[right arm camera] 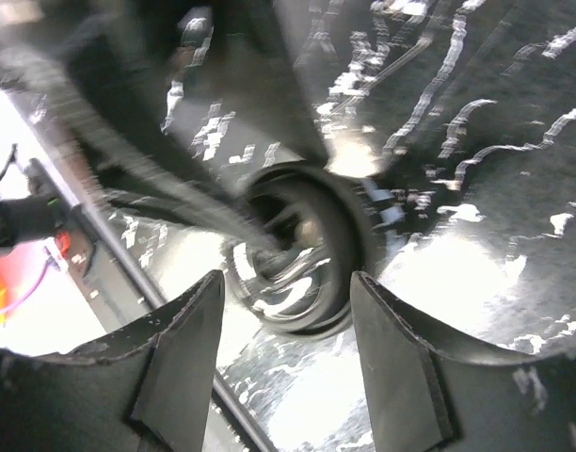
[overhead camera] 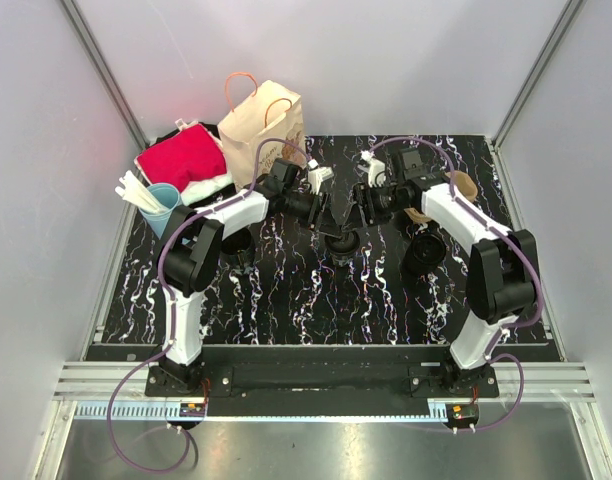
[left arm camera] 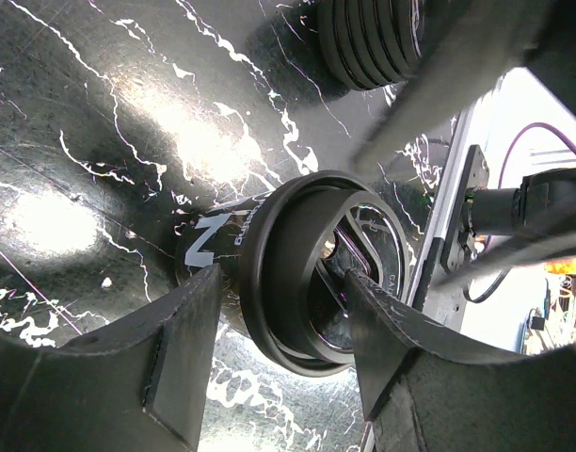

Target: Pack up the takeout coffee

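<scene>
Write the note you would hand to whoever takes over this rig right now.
Left gripper: jaws flank the lidded cup; grip unclear.
Right gripper: jaws open around the same cup, view blurred.
Paper bag stands upright at the back left; stack of black lids sits right of the cup.
Done: the lid is on the cup.
Left: put the cup into the bag.

**Materials and surface finish**

The black white-veined marble-pattern tabletop is presenting a smooth, glossy face and is reflecting bright glare. The round black plastic cup lid is showing a smooth satin sheen. The brown paper bag is appearing matt. The red cloth is looking soft and matt.
</scene>
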Controlling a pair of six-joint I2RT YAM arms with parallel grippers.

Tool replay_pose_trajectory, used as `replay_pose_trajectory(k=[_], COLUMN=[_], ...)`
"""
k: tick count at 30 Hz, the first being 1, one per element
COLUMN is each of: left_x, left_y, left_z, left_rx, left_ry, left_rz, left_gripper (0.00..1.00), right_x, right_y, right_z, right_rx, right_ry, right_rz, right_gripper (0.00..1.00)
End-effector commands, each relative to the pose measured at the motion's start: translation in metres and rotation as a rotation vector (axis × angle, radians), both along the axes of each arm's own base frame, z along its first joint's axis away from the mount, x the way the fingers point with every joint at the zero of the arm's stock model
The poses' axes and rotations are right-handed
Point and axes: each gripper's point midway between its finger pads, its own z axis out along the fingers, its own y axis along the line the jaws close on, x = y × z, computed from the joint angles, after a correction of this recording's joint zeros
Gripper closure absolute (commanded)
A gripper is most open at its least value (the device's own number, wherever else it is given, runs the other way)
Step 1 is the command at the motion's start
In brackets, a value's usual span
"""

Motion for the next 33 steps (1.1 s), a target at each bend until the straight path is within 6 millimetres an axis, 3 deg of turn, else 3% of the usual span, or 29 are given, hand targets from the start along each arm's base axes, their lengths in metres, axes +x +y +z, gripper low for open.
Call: replay_pose_trajectory(k=[1, 5, 12, 22, 33], left_x=[0.016, 0.017, 0.016, 0.013, 0.013], left_y=[0.007, 0.007, 0.010, 0.010, 0.009], left_z=[-0.013, -0.011, -0.011, -0.009, -0.012], left_rx=[0.090, 0.088, 0.096, 0.107, 0.114], left_ry=[-0.093, -0.107, -0.122, -0.152, -0.161], left_rz=[0.056, 0.060, 0.064, 0.065, 0.065], left_gripper=[0.44, 0.43, 0.43, 0.43, 0.43], right_x=[-0.016, -0.033, -0.049, -0.050, -0.042], right_y=[-0.002, -0.004, -0.016, -0.020, -0.018], right_z=[0.041, 0.039, 0.003, -0.028, -0.037], right_rx=[0.097, 0.168, 0.214, 0.216, 0.272], right_ry=[-0.033, 0.048, 0.205, 0.305, 0.367], right_rz=[0.072, 0.114, 0.100, 0.064, 0.043], right_gripper=[0.38, 0.39, 0.46, 0.51, 0.57])
